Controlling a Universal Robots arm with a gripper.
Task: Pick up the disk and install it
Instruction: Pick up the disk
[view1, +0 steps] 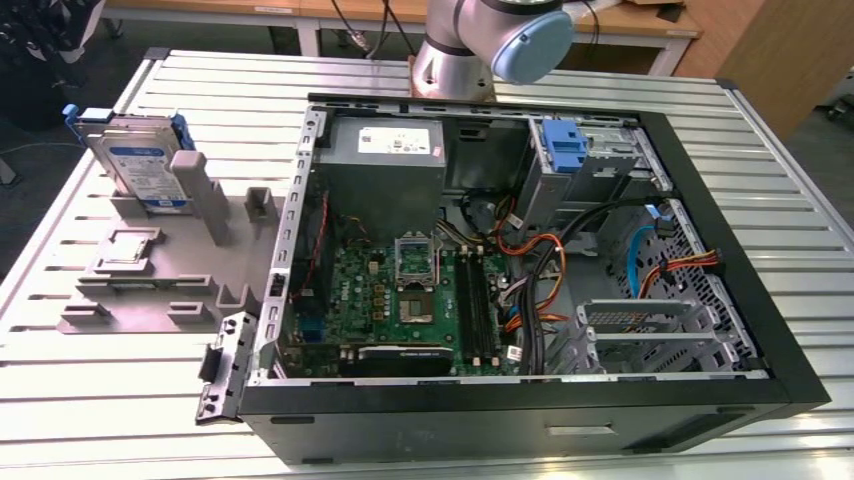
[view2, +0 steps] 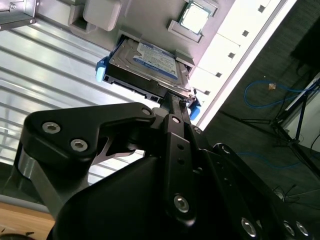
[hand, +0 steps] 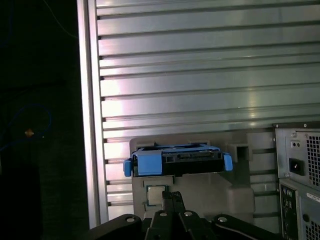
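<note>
We find the disk (view1: 138, 160) standing on edge in the grey holder (view1: 174, 290), at ten o'clock from the open computer case (view1: 785, 350) in the exterior view. In the first wrist view the gripper (hand: 171, 199) faces it, its jaws drawn together and holding nothing.

Exterior view: high, angled steeply down, mid-range over the open computer case (view1: 534, 405) and slatted table (view1: 120, 420). Both wrist views sit close, facing the disk (view2: 145, 60) in its grey holder (hand: 210, 192) — shared by all three.
</note>
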